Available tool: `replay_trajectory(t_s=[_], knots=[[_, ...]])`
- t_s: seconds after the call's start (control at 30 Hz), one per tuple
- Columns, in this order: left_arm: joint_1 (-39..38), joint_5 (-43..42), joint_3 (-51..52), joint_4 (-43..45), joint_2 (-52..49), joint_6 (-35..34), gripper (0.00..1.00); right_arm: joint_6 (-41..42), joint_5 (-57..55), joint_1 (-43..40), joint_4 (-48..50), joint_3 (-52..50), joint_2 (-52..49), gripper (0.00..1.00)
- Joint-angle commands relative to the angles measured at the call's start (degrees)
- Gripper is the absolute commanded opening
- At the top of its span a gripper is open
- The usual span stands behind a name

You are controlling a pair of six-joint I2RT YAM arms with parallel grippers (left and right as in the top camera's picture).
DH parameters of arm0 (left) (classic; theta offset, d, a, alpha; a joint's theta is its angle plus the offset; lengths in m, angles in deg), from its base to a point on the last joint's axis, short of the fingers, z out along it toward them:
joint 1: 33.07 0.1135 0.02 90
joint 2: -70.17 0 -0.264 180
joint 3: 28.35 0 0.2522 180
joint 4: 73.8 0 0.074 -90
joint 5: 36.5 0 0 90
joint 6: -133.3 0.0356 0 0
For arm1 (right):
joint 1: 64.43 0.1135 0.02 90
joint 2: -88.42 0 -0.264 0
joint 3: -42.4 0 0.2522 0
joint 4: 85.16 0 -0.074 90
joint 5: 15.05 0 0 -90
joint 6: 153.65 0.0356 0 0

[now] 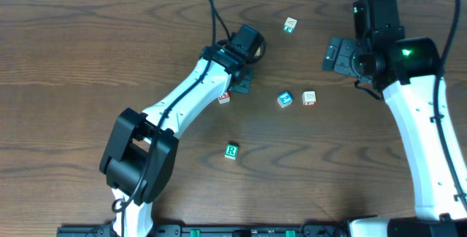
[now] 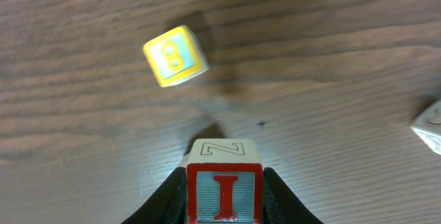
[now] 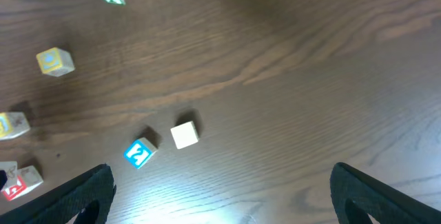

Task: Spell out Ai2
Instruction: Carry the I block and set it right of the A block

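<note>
Left wrist view: left end effector [image 2: 224, 182] pinches the red-edged wooden "I" cube [image 2: 224, 195]; pale wooden cube [image 1: 284, 99] sits to its right.

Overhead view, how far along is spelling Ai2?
Done: nothing lined up yet. In hand: the left gripper has its jaws closed on the red-edged wooden cube with a red I. Left: placing it, plus the blue-edged wooden cube with a 2 and the red-edged wooden cube beside it, presumably the A, both loose on the table. The right gripper is open, empty.
</note>
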Motion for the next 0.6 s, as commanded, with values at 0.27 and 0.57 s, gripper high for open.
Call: replay_trajectory(t_s=[0.27,0.57], knots=[[0.26,1.46,-1.18,5.66,-4.20,4.76,0.29,-1.01,2.19,-1.68,-1.86,0.02,1.03,0.99],[0.48,-0.50,-1.20,6.91,-7.91,-5.55,0.29,-1.01,2.19,-1.68,-3.15,0.02,1.03,0.99]])
